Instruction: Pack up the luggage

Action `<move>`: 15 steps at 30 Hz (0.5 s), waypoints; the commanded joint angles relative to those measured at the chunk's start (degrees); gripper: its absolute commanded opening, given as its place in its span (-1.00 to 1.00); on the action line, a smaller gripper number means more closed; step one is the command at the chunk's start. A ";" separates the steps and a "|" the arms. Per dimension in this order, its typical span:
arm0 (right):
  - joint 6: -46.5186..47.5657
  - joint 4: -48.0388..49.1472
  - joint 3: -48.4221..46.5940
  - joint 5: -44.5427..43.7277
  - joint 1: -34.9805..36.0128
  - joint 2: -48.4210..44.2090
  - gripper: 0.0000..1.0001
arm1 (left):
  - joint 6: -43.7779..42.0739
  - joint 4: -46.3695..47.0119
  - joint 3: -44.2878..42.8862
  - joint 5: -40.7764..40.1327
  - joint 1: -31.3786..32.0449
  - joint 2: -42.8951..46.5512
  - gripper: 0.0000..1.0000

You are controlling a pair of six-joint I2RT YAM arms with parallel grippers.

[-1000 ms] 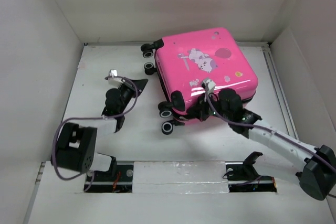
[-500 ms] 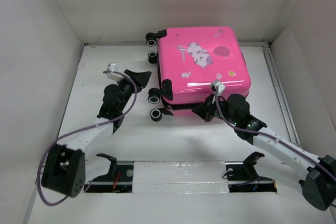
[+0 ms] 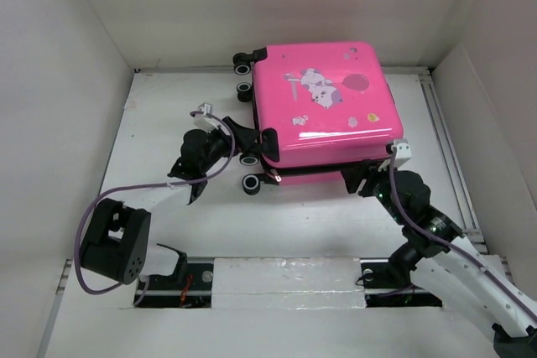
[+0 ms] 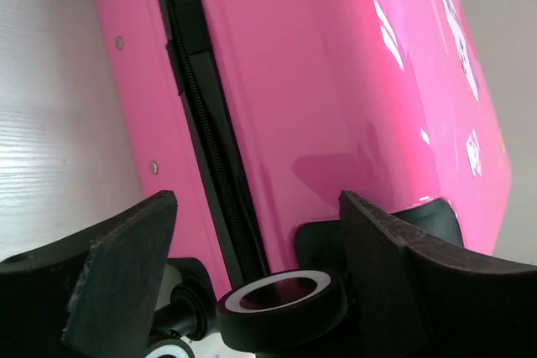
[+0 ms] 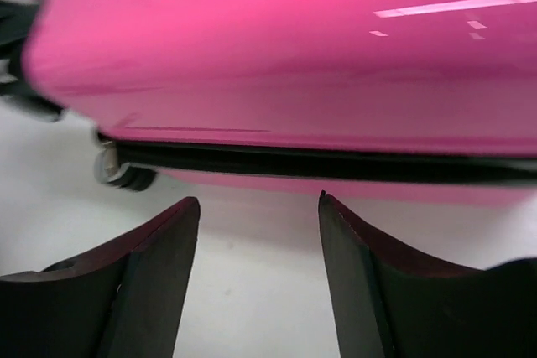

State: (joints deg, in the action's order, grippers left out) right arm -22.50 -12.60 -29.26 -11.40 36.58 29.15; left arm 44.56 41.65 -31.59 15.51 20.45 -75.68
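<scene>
The luggage is a hot-pink hard-shell suitcase lying flat and closed at the back centre, its stickers facing up. Its black wheels point left. My left gripper is at that wheel end, and in the left wrist view it is open with one wheel standing between the fingers. My right gripper sits just in front of the luggage's near side. The right wrist view shows it open over bare table, facing the black zipper seam.
White walls close in the table on the left, back and right. A metal rail runs along the right edge. The arm bases and a taped strip lie along the near edge. A purple cable loops off the left arm.
The luggage turned square and slid toward the back. My left gripper moved right to the wheels and opened. My right gripper slid right along the near side, pulled back and opened.
</scene>
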 commanded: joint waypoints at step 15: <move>0.44 9.43 -13.80 -0.68 -34.24 14.26 0.64 | 1.05 10.64 5.92 10.77 10.05 -0.61 -0.15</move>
State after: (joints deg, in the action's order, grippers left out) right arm -23.90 -10.94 -38.11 -21.28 10.09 40.77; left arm 45.43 50.11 -27.73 20.14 28.01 -76.18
